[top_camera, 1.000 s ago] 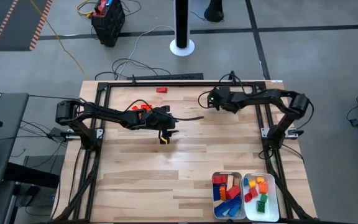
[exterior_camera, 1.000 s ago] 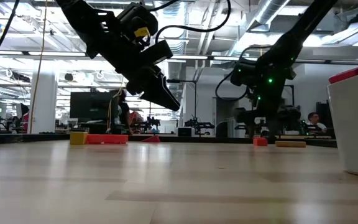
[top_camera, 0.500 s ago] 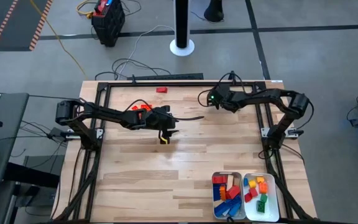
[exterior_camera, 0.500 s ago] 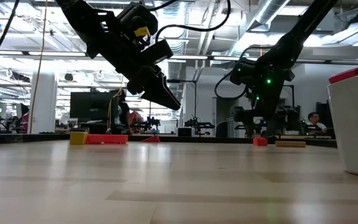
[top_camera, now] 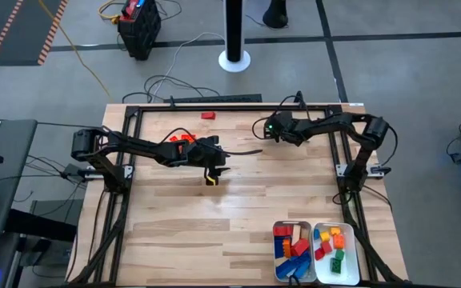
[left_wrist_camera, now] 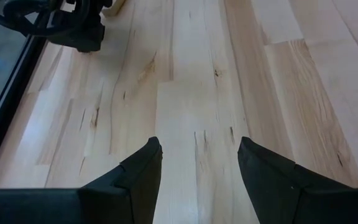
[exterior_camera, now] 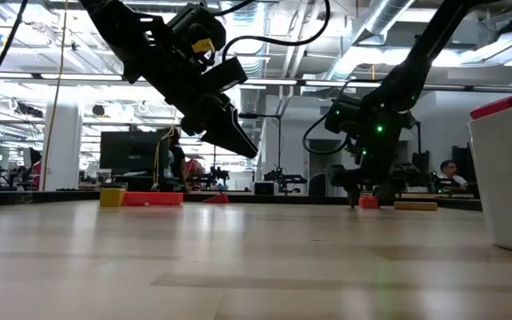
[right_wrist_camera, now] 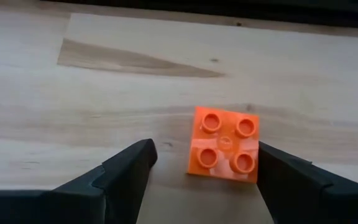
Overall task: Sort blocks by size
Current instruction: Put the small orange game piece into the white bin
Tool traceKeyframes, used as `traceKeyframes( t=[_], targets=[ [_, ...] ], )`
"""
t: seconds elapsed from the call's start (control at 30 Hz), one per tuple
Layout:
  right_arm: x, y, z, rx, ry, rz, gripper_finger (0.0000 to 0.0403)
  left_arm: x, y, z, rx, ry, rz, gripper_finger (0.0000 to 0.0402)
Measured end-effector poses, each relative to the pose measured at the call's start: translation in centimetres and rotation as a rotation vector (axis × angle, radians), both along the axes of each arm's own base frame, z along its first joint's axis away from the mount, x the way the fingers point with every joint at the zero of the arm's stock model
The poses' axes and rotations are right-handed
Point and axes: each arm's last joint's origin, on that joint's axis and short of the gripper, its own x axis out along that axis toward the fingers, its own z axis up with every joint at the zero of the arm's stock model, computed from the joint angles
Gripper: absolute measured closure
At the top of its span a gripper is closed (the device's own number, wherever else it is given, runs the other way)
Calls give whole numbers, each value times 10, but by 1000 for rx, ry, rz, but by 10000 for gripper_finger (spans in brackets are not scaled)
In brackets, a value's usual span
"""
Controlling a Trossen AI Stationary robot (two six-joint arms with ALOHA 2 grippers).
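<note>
Pale wooden surface [right_wrist_camera: 55,93] lies under my right claw [right_wrist_camera: 201,171], fingers spread around a square orange block [right_wrist_camera: 224,144] with four round studs. Slick plastic could slip if I close off-centre. Left claw [left_wrist_camera: 197,165], apart and empty, waits mid-surface; two white trays [top_camera: 314,252] hold sorted blocks.

Wooden table [top_camera: 174,224], trays [top_camera: 316,254], scattered blocks [top_camera: 207,115]

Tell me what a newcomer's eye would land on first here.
First, the two white trays at the table's near right corner, packed with bright blocks. Then the right gripper, open just above a small orange block near the table's far edge. The left gripper hangs open over bare wood at mid-table.
</note>
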Motion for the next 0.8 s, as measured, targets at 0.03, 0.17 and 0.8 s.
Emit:
traceKeyframes(
  t=[0.03, 0.17, 0.8],
  targets=[
    [0, 0, 0, -3, 1, 5, 101, 0, 0, 0, 0, -1, 0, 200],
    [0, 0, 0, -4, 5, 10, 101, 0, 0, 0, 0, 0, 0, 200],
    [-3, 7, 5, 105, 94, 199, 244, 0, 0, 0, 1, 0, 0, 200]
  ],
)
